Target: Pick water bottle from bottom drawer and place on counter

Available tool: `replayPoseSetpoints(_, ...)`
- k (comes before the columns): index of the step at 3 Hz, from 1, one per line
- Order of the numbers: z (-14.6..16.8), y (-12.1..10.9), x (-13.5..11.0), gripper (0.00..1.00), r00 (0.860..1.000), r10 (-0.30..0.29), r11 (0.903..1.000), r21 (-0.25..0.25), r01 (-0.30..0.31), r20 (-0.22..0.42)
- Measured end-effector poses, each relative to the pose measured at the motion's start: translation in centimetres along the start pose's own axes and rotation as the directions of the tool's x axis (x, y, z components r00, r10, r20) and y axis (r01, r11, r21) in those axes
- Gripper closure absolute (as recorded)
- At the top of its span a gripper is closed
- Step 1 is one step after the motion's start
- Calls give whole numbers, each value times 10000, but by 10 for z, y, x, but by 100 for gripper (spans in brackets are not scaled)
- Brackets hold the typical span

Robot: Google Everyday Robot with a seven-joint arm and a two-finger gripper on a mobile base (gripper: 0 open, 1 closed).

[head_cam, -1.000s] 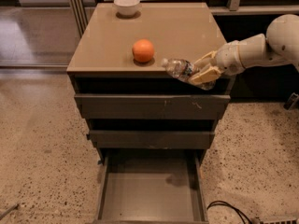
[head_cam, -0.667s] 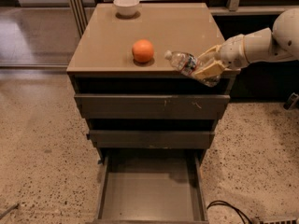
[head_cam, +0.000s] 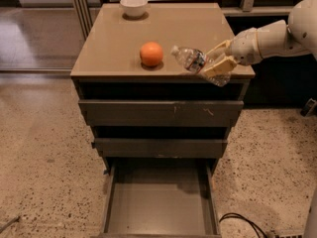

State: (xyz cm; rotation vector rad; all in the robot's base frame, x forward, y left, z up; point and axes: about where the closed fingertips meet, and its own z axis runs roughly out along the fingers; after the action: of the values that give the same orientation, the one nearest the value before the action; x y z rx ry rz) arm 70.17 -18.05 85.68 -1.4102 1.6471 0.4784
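Clear crinkled plastic water bottle point(head_cam: 189, 59), labelled, sits clamped in the cream two-finger gripper point(head_cam: 209, 63), cap pointing past its fingertips toward the round orange fruit point(head_cam: 151, 54), just over the glossy beige counter point(head_cam: 173, 29), likely for release.

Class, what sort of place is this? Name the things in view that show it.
Probably an office or lab test area, not a home: speckled hard floor, a grey drawer cabinet, a loose cable. The tool holds the water bottle over the front edge of the counter.
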Motion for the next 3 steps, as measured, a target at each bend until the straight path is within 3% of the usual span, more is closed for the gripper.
replayPoseSetpoints(2, -51, -40, -58, 100, 9932, -1070, 9929, 573, 1043, 451)
replayPoseSetpoints(3, -44, -62, -61, 100, 9904, -1223, 9898, 817, 1170, 643)
